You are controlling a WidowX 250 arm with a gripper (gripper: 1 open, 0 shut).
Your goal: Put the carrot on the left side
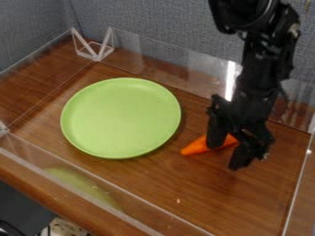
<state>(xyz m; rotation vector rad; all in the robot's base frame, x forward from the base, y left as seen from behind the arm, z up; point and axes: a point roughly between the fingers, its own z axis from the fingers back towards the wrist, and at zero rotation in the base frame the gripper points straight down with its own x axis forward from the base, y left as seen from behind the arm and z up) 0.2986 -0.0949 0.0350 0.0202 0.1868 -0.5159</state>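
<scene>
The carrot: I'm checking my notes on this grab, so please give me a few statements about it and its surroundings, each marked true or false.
1. The carrot lies on the wooden table, right of the green plate. True.
2. The carrot rests on the plate. False: it lies on the wood beside the plate.
3. The gripper is down over the carrot with its jaws open. True.
4. The carrot is lifted off the table. False: its tip still lies on the wood.
5. The plate holds food. False: it is bare.
</scene>
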